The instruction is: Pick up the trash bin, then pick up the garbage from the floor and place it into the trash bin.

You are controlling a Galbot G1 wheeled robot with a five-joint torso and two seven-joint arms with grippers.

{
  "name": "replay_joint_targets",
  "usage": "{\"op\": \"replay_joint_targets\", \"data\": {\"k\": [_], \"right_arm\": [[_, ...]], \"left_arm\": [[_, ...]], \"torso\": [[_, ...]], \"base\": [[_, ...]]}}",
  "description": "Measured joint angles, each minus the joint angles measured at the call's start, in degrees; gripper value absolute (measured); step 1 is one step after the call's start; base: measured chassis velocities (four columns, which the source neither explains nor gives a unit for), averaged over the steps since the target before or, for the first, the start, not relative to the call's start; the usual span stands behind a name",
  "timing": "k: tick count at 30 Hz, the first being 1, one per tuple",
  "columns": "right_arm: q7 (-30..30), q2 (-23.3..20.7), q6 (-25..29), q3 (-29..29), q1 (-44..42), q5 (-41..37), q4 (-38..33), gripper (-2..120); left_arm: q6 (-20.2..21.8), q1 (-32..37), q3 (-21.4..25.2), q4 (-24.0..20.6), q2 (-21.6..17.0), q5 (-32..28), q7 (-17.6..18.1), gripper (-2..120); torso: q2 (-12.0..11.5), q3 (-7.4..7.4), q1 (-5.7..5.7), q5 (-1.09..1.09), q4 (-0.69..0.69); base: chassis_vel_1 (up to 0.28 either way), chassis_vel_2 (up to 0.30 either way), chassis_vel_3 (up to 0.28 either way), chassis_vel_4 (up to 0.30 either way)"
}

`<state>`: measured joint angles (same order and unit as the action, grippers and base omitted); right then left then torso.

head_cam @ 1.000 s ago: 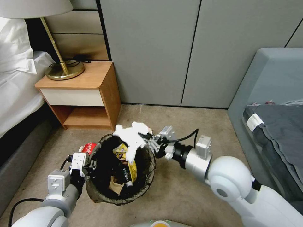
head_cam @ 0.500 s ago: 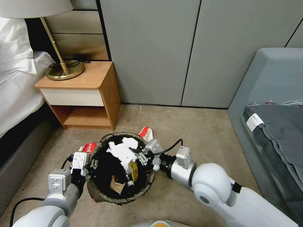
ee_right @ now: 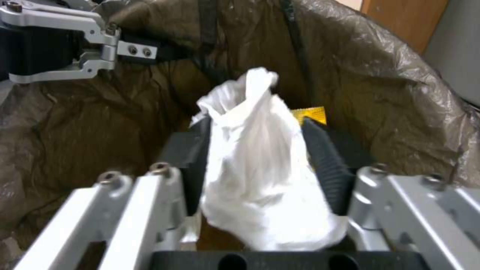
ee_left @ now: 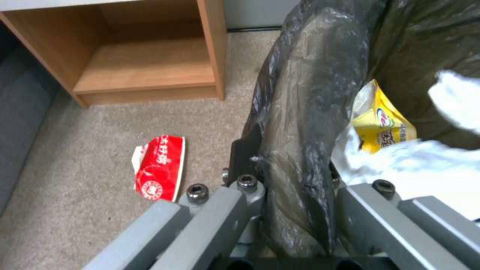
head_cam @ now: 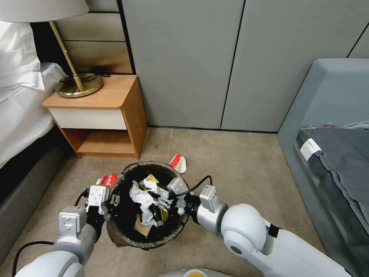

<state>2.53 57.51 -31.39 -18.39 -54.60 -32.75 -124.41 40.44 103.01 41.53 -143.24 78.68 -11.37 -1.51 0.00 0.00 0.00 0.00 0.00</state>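
Tissue (ee_right: 260, 176), being released by the right gripper (head_cam: 159, 196), hangs directly over the trash bin (head_cam: 115, 231); the left gripper (ee_left: 295, 187) clamps its rim.

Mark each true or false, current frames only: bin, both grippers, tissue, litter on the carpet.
1. The left gripper is clamped on the rim of the trash bin. True.
2. The right gripper is outside the bin, over bare carpet. False: it reaches inside the bin's mouth.
3. The white tissue sits between the right gripper's pads. True.
4. The bin holds nothing but the tissue. False: a yellow wrapper and a brown paper bag also lie inside.
5. Two red-and-white wrappers lie on the floor outside the bin, one on the nightstand side and one beyond the rim. True.
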Motion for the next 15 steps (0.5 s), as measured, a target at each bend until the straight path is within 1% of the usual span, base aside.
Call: {"op": "replay_joint_targets", "data": {"k": [3,4,5,6,7,8,11,12,13,15], "right_arm": [[0.10,-0.01,0.00,-0.11,0.01,0.07,0.00,65],[0.10,-0.01,0.00,-0.11,0.01,0.07,0.00,65],[0.23,-0.01,0.01,-0.30,0.06,0.08,0.00,73],[0.26,-0.02,0.01,-0.37,0.18,0.08,0.01,76],[0.28,-0.05,0.02,-0.48,0.48,0.08,0.01,82],[0.28,-0.05,0.02,-0.48,0.48,0.08,0.01,82],[0.29,-0.12,0.02,-0.55,0.86,0.02,-0.01,96],[0.29,-0.12,0.02,-0.55,0.86,0.02,-0.01,96],[0.29,-0.15,0.02,-0.55,0.85,0.01,-0.09,99],[0.29,-0.16,0.02,-0.56,0.76,0.01,-0.26,100]], "left_arm": [[0.01,-0.13,0.00,0.00,-0.02,-0.06,-0.04,3],[0.01,-0.13,0.00,0.00,-0.02,-0.06,-0.04,3],[0.02,-0.18,0.05,0.00,-0.03,-0.09,-0.07,3],[0.02,-0.20,0.08,0.00,-0.04,-0.09,-0.09,3],[0.02,-0.25,0.14,0.00,-0.04,-0.13,-0.15,3],[0.02,-0.25,0.14,0.00,-0.04,-0.13,-0.15,3],[0.05,-0.33,0.19,0.00,-0.05,-0.18,-0.26,3],[0.05,-0.33,0.19,0.00,-0.05,-0.18,-0.26,3],[0.05,-0.35,0.22,0.00,-0.04,-0.22,-0.30,3],[0.06,-0.40,0.25,0.00,-0.04,-0.24,-0.33,3]], "torso": [[0.00,0.00,0.00,0.00,0.00],[0.00,0.00,0.00,0.00,0.00],[0.00,0.00,0.00,0.00,0.00],[0.00,0.00,0.00,0.00,0.00],[0.00,0.00,0.00,0.00,0.00],[0.00,0.00,0.00,0.00,0.00],[0.00,0.00,0.00,0.00,0.00],[0.00,0.00,0.00,0.00,0.00],[0.00,0.00,0.00,0.00,0.00],[0.00,0.00,0.00,0.00,0.00]], "base": [[0.000,0.000,0.000,0.000],[0.000,0.000,0.000,0.000],[0.000,0.000,0.000,0.000],[0.000,0.000,0.000,0.000],[0.000,0.000,0.000,0.000],[0.000,0.000,0.000,0.000],[0.000,0.000,0.000,0.000],[0.000,0.000,0.000,0.000],[0.000,0.000,0.000,0.000],[0.000,0.000,0.000,0.000]]}}
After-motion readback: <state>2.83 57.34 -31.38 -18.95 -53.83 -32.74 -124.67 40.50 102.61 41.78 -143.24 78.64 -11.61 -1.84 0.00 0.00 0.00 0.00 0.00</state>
